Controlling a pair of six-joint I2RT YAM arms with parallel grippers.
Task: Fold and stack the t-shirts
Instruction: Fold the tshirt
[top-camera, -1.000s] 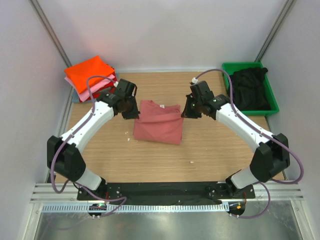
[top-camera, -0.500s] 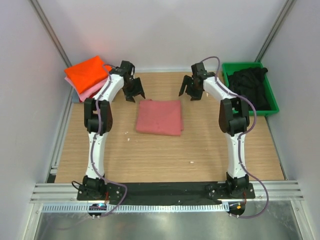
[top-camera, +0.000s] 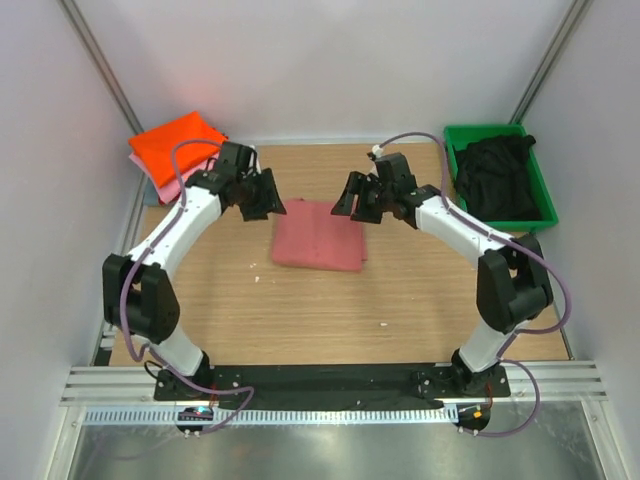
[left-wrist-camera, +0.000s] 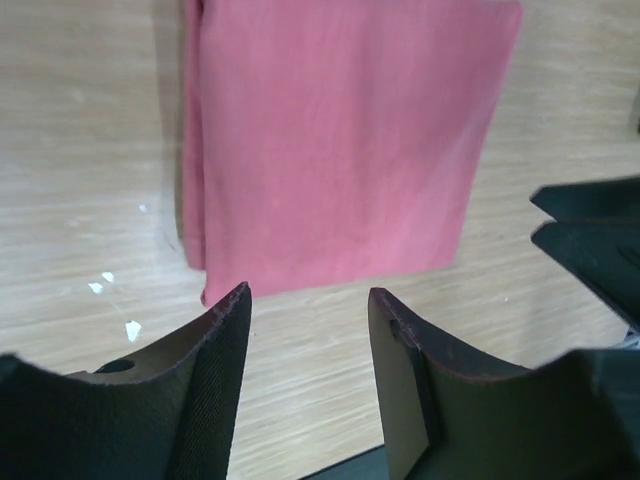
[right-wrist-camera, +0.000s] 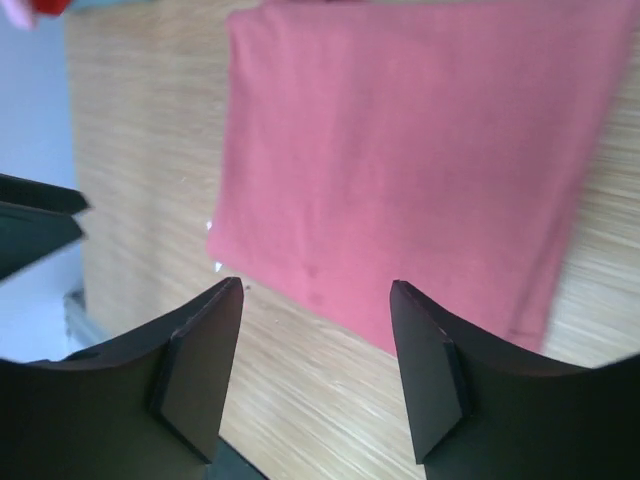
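Wood-grain tabletop (top-camera: 400, 290) beneath soft square-folded salmon-red t-shirt (top-camera: 320, 236); left gripper (top-camera: 268, 205) and right gripper (top-camera: 350, 203) agape

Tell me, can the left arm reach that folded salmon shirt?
Probably yes: the left gripper hangs open by the salmon shirt, at its far-left corner, with nothing between them.

pink shirt (top-camera: 163, 184) mostly buried under the orange shirt (top-camera: 178, 140), salmon shirt (left-wrist-camera: 330, 140) cut off atop both wrist views

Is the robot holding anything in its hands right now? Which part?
No, nothing. The left gripper and right gripper are both open and empty, and the folded salmon-red t-shirt lies flat on the table.
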